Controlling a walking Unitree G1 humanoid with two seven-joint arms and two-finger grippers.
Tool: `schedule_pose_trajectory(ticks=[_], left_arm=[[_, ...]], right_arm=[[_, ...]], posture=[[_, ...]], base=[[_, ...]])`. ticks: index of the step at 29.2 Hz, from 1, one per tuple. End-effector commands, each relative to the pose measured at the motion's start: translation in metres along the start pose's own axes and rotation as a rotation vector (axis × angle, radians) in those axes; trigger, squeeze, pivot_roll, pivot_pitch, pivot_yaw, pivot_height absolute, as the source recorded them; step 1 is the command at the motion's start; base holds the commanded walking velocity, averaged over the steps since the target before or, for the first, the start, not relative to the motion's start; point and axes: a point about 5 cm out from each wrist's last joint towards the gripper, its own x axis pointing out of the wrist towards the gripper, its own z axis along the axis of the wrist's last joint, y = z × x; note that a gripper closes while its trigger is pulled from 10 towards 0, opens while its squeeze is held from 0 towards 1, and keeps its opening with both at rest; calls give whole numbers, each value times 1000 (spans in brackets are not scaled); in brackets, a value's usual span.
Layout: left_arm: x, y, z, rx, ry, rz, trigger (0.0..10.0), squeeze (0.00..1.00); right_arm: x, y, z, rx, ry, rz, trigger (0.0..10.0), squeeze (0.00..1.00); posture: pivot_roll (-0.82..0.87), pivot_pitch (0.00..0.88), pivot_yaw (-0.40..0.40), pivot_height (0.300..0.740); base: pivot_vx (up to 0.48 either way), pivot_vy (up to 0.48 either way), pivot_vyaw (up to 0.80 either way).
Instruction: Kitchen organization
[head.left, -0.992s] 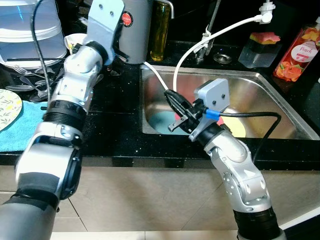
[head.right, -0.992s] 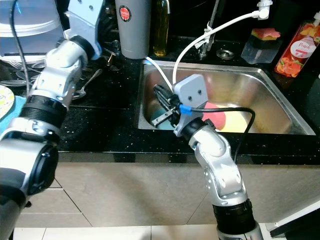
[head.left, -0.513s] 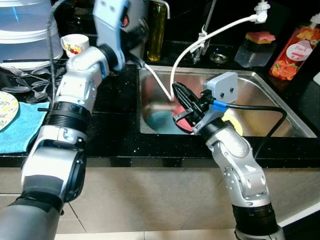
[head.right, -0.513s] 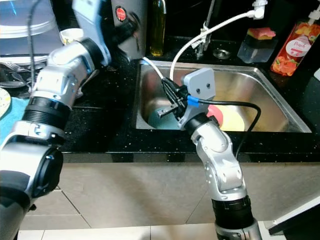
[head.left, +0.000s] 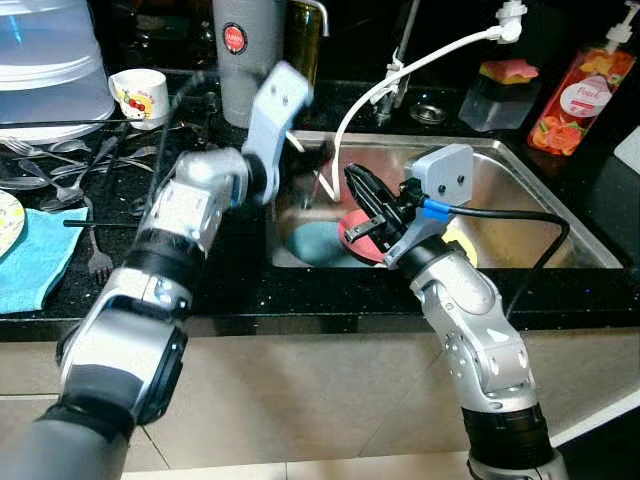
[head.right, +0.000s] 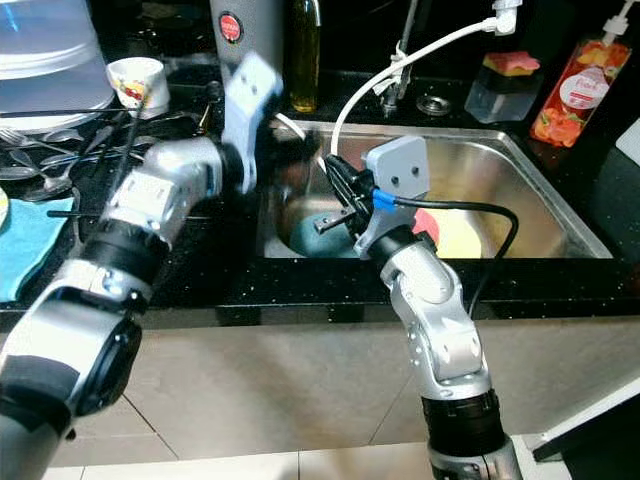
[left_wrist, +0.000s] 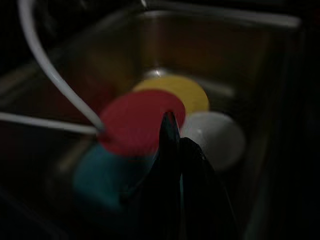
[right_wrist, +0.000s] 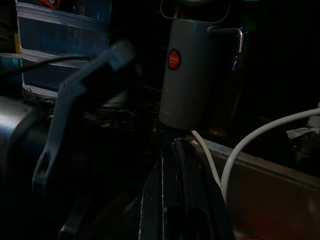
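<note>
Left wrist view looks down into the stainless steel sink (head.left: 540, 215), where four flat round plastic-looking plates lie overlapped on the basin floor: a red round plate (left_wrist: 140, 121) on top, a yellow round plate (left_wrist: 180, 90) behind it, a white round plate (left_wrist: 214, 137) beside it and a teal round plate (left_wrist: 102, 175) partly under the red one. They are probably light, stiff and unbreakable, but thin, smooth and likely wet, so slippery; since they lie flat, the best hold is judged to be an edge that overhangs another plate, pinched across the rim. The white hose (head.left: 400, 75) curving from the tap dips into the basin near the red plate and could snag. The left gripper (left_wrist: 172, 150) has its two black fingers pressed together, holding nothing, aimed at the red plate's near edge; its silver arm reaches across the black counter (head.left: 220, 285) with the wrist over the sink's left rim. The right gripper (head.left: 362, 205), fingers likewise closed and empty, hangs over the basin pointing towards the left arm, forearm bent up from below the counter edge.
</note>
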Motion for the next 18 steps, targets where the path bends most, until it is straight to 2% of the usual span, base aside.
schedule_pose_trajectory(ticks=[1, 2, 3, 4, 10, 12, 13, 15, 18], left_arm=[[-1, -1, 2, 15, 8, -25, 10000, 43], [0, -2, 2, 15, 5, -30, 10000, 43], [0, -3, 2, 4, 1, -43, 10000, 506], [1, -4, 2, -4, 1, -53, 10000, 541], [1, -8, -1, -9, 21, -67, 10000, 514], [1, -8, -2, -11, 28, -66, 10000, 514], [1, -8, -2, -11, 28, -66, 10000, 514], [2, -8, -3, -9, 30, -63, 10000, 510], [2, -8, -2, -3, 30, -59, 10000, 502]], right_arm=[[-2, 0, 1, -2, -3, -8, 10000, 0], [-1, 0, 1, -2, -4, -8, 10000, 0], [-1, 0, 1, -1, -5, -8, 10000, 0], [0, 0, 1, -1, -4, -9, 10000, 0], [-1, 0, -18, -54, 107, 4, 10000, 0], [-2, -2, -31, -90, 211, 1, 10000, 0], [-2, -2, -31, -90, 211, 1, 10000, 0], [-9, -5, -53, -59, 379, 10, 10000, 0], [-12, -7, -59, -52, 412, 3, 10000, 0]], posture=[[210, 42, -36, 740], [210, 42, -36, 740], [209, 43, -36, 740], [209, 44, -37, 740], [210, 46, -39, 740], [212, 45, -39, 740], [212, 45, -39, 740], [208, 44, -42, 740], [211, 46, -42, 740]], base=[[0, 0, 0], [0, 0, 0], [0, 0, 0], [0, 0, 0], [0, 0, 0], [0, 0, 0], [0, 0, 0], [0, 0, 0], [0, 0, 0]])
